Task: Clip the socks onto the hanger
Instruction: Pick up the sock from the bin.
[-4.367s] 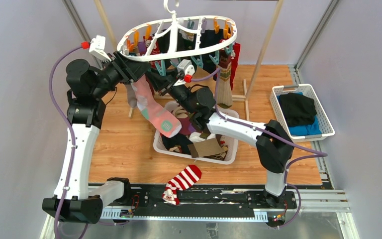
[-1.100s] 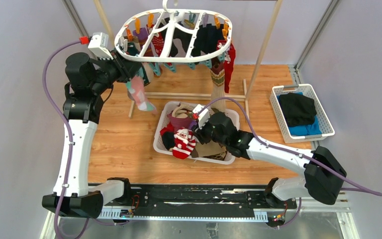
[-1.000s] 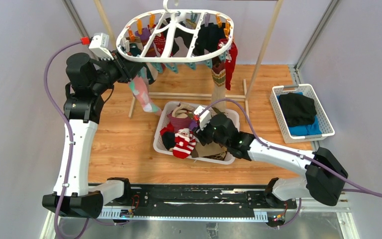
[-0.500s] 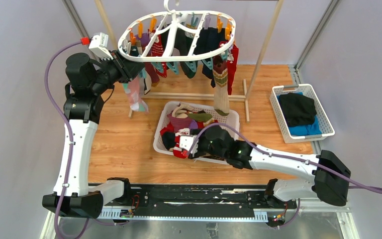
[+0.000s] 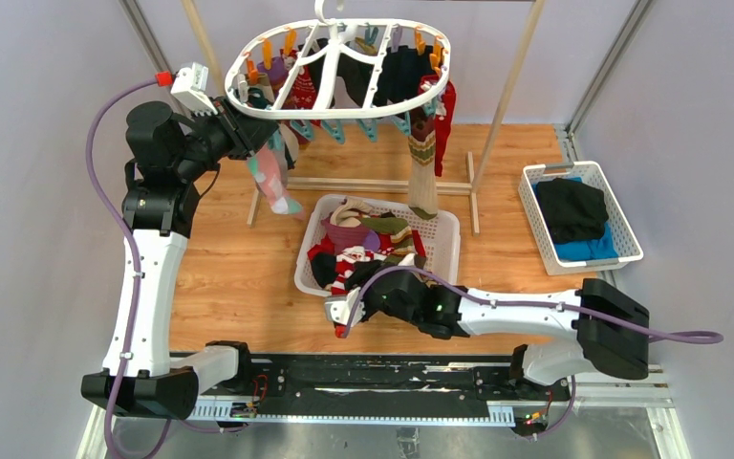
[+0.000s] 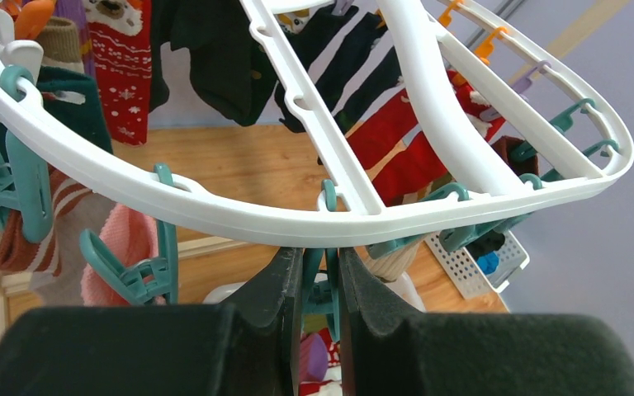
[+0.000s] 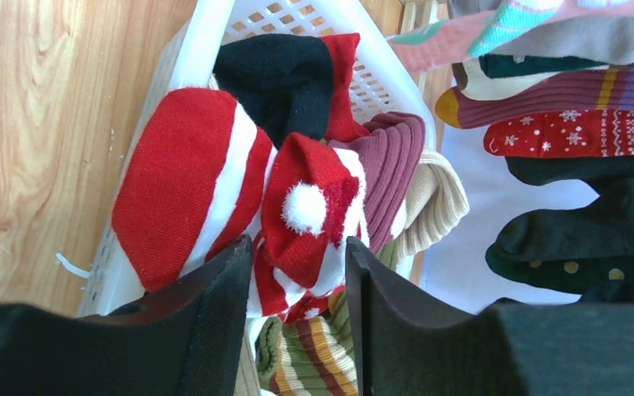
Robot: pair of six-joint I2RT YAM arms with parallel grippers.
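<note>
The white oval hanger (image 5: pixel 334 113) hangs from its hook with several socks clipped under it, among them a pink one (image 5: pixel 269 177) at its left end. My left gripper (image 5: pixel 248 129) is at that left rim. In the left wrist view it (image 6: pixel 320 272) is shut on a teal clothespin (image 6: pixel 318 285) just under the hanger's rim (image 6: pixel 215 219). My right gripper (image 5: pixel 344 304) is low at the front-left corner of the sock basket (image 5: pixel 444 249). In the right wrist view it (image 7: pixel 297 247) stands open, with a red-white striped sock (image 7: pixel 182 190) showing between and beyond its fingers.
More socks fill the basket (image 7: pixel 190 58), including a green-orange striped one (image 7: pixel 314 355). A second white basket (image 5: pixel 535 206) with black and blue clothes stands at the right. The wooden pole frame (image 5: pixel 511 86) rises behind the hanger.
My right arm has swung from over the middle of the basket down to its front-left corner. The hanger and the pink sock have swayed a little. The left gripper has kept its hold.
</note>
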